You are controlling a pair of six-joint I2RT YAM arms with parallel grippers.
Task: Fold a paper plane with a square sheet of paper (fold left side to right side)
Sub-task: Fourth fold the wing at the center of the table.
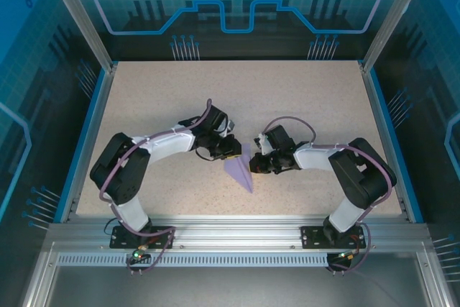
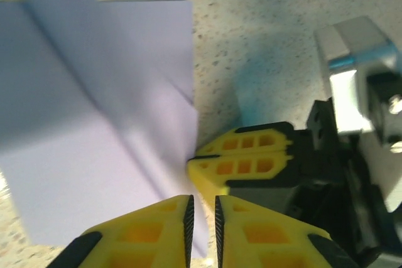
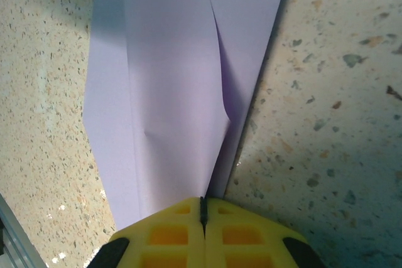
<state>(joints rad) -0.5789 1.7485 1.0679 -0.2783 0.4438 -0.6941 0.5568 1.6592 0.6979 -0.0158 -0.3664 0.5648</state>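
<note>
The lavender sheet of paper (image 1: pixel 241 170) lies on the table between the two arms, folded into a slim pointed dart with its tip toward the near edge. My right gripper (image 1: pixel 253 164) is at the paper's right edge. In the right wrist view its jaws (image 3: pixel 202 200) are shut on a raised fold of the paper (image 3: pixel 169 92). My left gripper (image 1: pixel 233 150) hovers over the paper's far end. In the left wrist view its jaws (image 2: pixel 202 199) stand a narrow slit apart over the paper's (image 2: pixel 94 123) edge, just short of the right gripper (image 2: pixel 191 158).
The speckled beige tabletop (image 1: pixel 302 98) is bordered by a blue rim and metal frame posts (image 1: pixel 79 19). An aluminium rail (image 1: pixel 230 231) with both arm bases runs along the near edge. The two wrists are close together at mid-table.
</note>
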